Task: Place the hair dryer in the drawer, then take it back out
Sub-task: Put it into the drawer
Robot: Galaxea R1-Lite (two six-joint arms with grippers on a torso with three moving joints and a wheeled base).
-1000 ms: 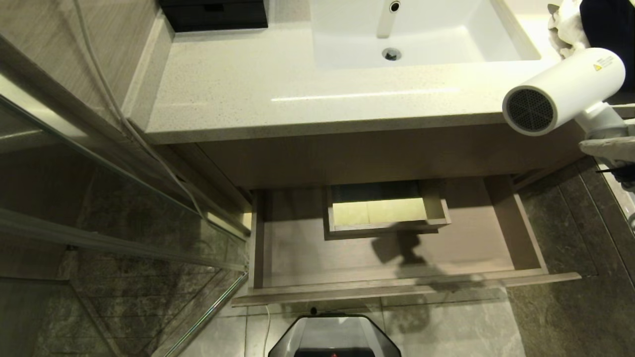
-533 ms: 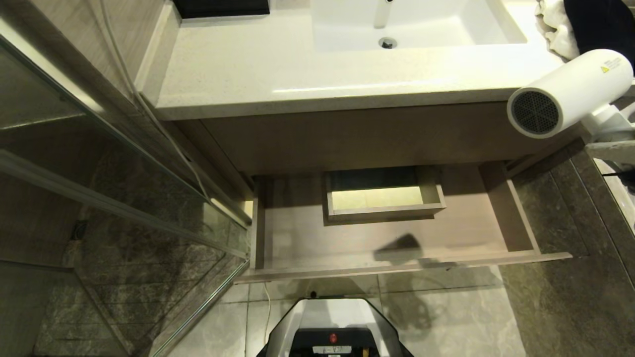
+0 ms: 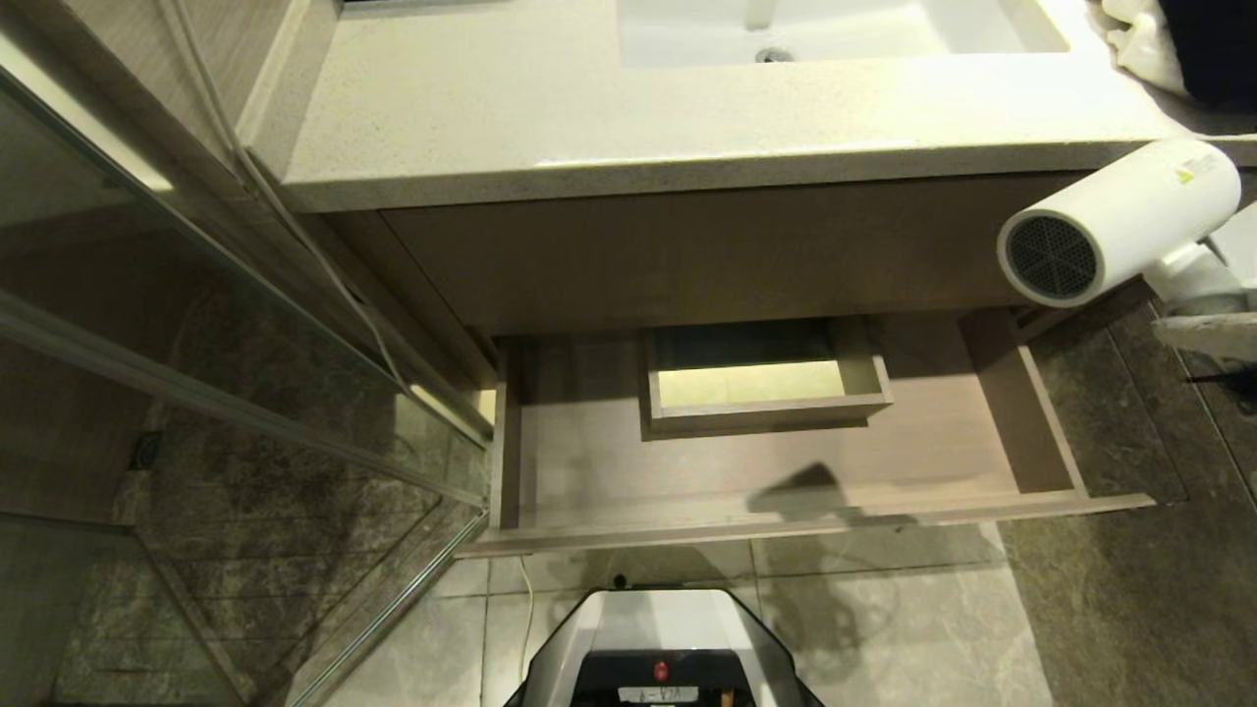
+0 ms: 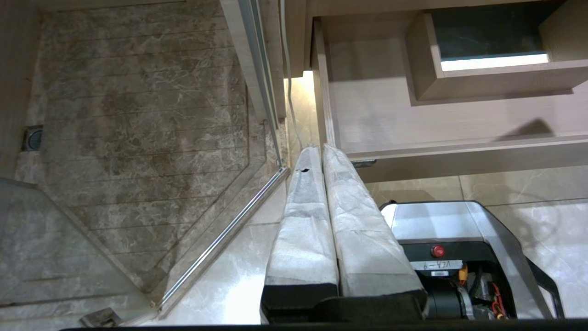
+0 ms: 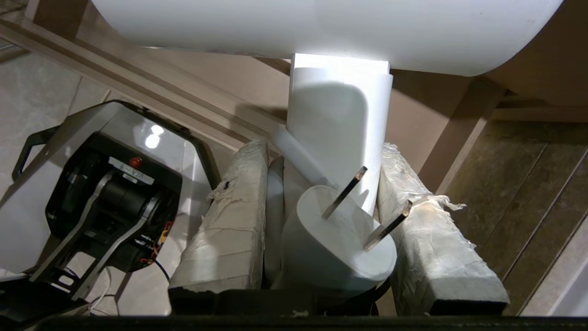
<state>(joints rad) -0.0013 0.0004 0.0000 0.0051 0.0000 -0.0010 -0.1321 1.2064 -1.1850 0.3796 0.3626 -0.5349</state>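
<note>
Hair dryer, white with a short round barrel and a grey grille, hangs in the air at the right, above the right end of the open drawer and just below the counter edge. The right pincer holds it by the handle, padded fingers on either side, with the white plug and its two metal prongs tucked between them. The drawer is wide, shallow, pale wood-grain, with a boxed cutout at its middle back; nothing lies in it. A white sink is sunk into the speckled counter, and a white towel lies at its right. Glass shower panels stand left, over marbled floor tiles. The left pincer, fingers pressed together, hangs near the drawer's left front corner.
</note>
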